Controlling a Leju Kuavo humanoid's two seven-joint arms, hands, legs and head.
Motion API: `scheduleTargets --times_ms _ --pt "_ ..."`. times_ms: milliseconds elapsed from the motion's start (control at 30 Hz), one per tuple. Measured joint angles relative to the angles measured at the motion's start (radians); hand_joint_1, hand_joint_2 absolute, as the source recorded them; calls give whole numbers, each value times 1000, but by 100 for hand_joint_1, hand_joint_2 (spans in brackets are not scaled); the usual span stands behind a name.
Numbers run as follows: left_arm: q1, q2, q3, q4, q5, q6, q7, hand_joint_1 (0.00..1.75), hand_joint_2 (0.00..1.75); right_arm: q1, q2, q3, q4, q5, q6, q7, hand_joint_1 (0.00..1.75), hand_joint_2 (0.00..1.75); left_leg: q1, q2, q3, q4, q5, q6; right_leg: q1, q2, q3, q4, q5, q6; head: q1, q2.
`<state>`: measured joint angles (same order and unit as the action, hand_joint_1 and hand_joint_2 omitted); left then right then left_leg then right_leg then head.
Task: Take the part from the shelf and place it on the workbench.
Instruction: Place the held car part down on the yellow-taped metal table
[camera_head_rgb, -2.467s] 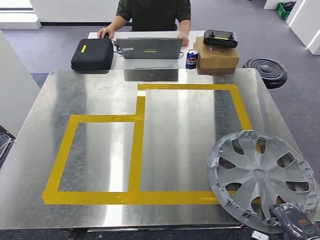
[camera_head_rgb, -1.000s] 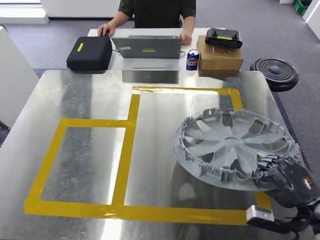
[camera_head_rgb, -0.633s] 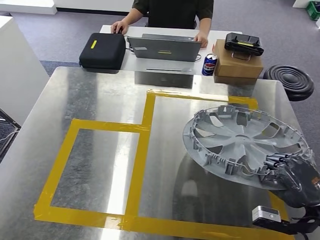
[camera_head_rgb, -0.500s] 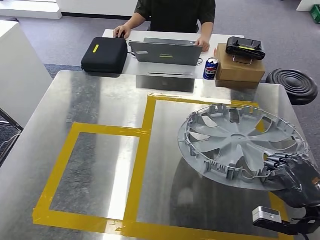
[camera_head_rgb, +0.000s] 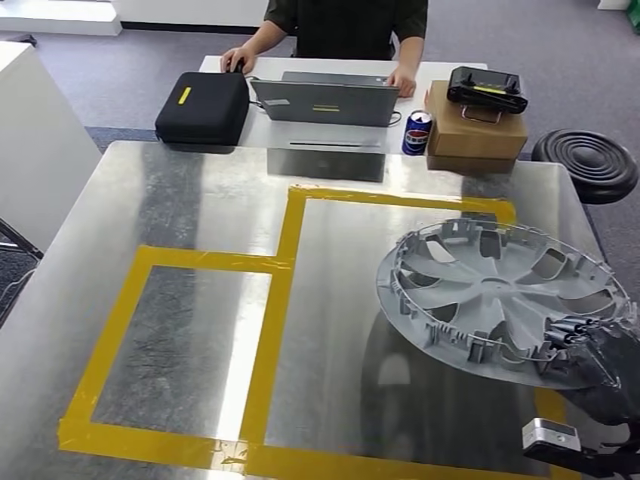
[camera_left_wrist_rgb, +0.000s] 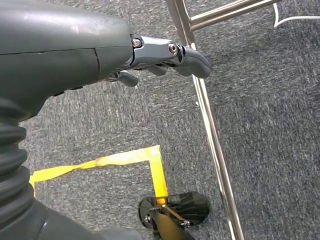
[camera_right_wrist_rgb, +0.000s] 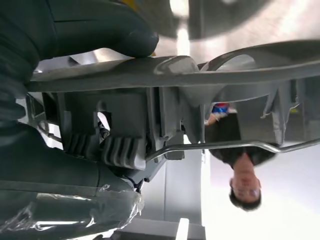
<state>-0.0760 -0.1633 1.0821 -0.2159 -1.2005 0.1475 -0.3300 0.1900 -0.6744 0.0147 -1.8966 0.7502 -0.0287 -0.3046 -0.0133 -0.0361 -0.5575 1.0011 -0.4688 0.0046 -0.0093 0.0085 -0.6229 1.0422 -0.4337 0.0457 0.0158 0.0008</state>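
The part is a grey plastic wheel cover (camera_head_rgb: 502, 300), held inner side up and roughly level just above the steel workbench (camera_head_rgb: 204, 190), over the right side of the larger yellow-taped rectangle (camera_head_rgb: 281, 300). My right hand (camera_head_rgb: 604, 365) grips its near right rim. In the right wrist view the thumb (camera_right_wrist_rgb: 113, 30) presses on one face of the wheel cover's rim (camera_right_wrist_rgb: 170, 70) and the fingers (camera_right_wrist_rgb: 75, 185) wrap the other. My left hand (camera_left_wrist_rgb: 113, 55) hangs beside the bench over the carpet, fingers stretched out, holding nothing.
Behind the workbench a person types at a laptop (camera_head_rgb: 324, 100) on a white table, with a black case (camera_head_rgb: 202, 108), a cola can (camera_head_rgb: 413, 132) and a cardboard box (camera_head_rgb: 475, 130). A black stool (camera_head_rgb: 589, 165) stands at the far right. A metal leg (camera_left_wrist_rgb: 211, 130) runs beside my left hand.
The wheel cover went from the bench's near right corner to above the right taped rectangle, carried by my right hand. The camera shifted, and the cover sits slightly further right in the picture now.
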Motion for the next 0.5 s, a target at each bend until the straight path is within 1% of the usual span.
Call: scheduleTargets --times_ms 133,167,200,267,300,333,400,433,467,500 --pt "-2 -1 -3 0 -20 -7 2 0 175 43 9 -27 97 42 8 -38 175 175 0 0 2 0 0 0 0 1 4 -4 1 0 0 0" --pt "-4 -2 -4 0 -25 -8 6 0 175 44 20 -25 126 66 9 -45 175 175 -1 1 3 0 -1 3 -1 1 7 -9 3 3 0 0" --pt "-8 -3 -6 0 -30 -9 9 0 175 42 35 -18 159 93 6 -50 175 175 0 2 7 -6 0 8 -1 2 12 -17 6 7 0 0" --pt "-16 -8 -9 0 -35 -7 15 0 175 38 66 3 218 134 -15 -52 175 175 4 3 27 -37 13 19 -2 2 17 -22 6 16 2 0" --pt "-19 -11 -10 0 -36 -5 17 0 175 36 79 13 242 141 -26 -50 175 175 8 4 39 -55 20 22 -1 1 8 0 -6 19 4 0" --pt "-21 -12 -10 0 -37 -3 17 0 175 34 90 21 261 143 -34 -47 175 175 10 6 48 -65 25 22 -3 1 -15 45 -28 22 6 0" --pt "-23 -13 -10 0 -40 1 18 0 175 32 107 35 290 142 -43 -38 175 175 11 7 54 -69 24 21 -9 0 -80 169 -79 31 8 0" --pt "-21 -13 -11 0 -41 3 18 0 175 34 114 41 301 141 -44 -34 175 175 13 8 56 -68 21 18 -13 0 -105 212 -89 36 7 0" --pt "-20 -13 -11 0 -42 4 18 0 175 36 119 46 310 141 -45 -31 175 175 15 7 59 -67 17 13 -18 -1 -113 221 -81 42 7 0" --pt "-18 -13 -11 0 -43 6 18 0 175 36 124 51 317 140 -45 -29 175 175 20 6 62 -64 12 7 -23 -1 -98 189 -55 49 7 0"
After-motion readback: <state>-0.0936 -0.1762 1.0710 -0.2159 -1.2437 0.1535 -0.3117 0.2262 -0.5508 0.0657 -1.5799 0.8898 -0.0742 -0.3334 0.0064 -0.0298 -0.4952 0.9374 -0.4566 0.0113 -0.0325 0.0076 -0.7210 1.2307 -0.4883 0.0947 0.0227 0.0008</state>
